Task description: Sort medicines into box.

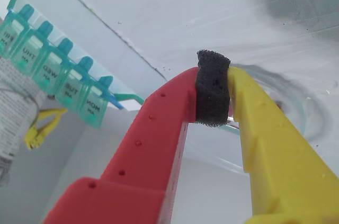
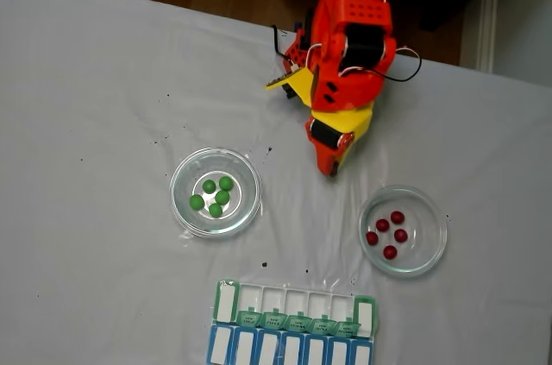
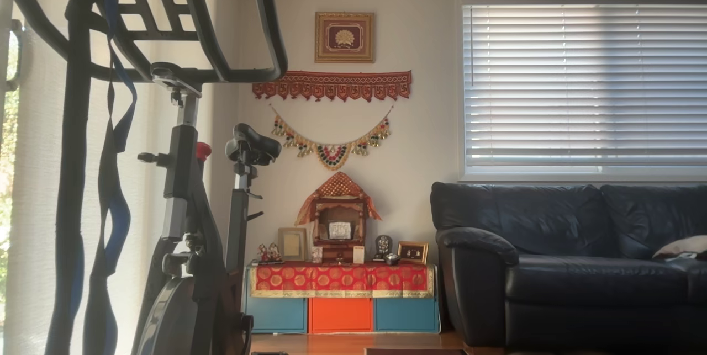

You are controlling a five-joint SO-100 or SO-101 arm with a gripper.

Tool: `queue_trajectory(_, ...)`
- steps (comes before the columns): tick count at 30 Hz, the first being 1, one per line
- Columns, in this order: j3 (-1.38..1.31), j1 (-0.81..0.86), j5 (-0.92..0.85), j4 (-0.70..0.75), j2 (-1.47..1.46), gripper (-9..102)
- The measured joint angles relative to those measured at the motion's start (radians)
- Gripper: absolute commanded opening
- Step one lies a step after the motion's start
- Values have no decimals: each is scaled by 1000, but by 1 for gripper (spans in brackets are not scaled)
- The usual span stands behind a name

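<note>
Several green medicines point(image 2: 214, 195) lie in a clear glass dish point(image 2: 183, 201) left of centre in the fixed view. Several dark red ones point(image 2: 388, 232) lie in a second dish point(image 2: 433, 248) on the right. The box point(image 2: 293, 298) sits at the near table edge, its middle green lids point(image 1: 69, 83) standing open and its white compartments bare. My gripper point(image 2: 330, 166) hovers between the two dishes, closer to the right one. In the wrist view the gripper point(image 1: 212, 94) is shut, with only its black foam pad between the red and yellow fingers, and a glass dish rim point(image 1: 302, 113) behind it.
A white cloth point(image 2: 103, 106) covers the table. The box's blue-lidded row point(image 2: 289, 349) runs along the bottom edge. My arm's base and cables point(image 2: 345, 37) stand at the far side. The other view looks into a room with an exercise bike point(image 3: 188, 206) and a sofa point(image 3: 569, 266).
</note>
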Motion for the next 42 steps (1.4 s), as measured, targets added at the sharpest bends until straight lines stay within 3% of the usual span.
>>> queue_trajectory(29,0,-26,-6,-5,0,2)
queue_trajectory(38,0,-112,9,-189,0,2)
queue_trajectory(42,-6,-123,-95,-241,-2,2)
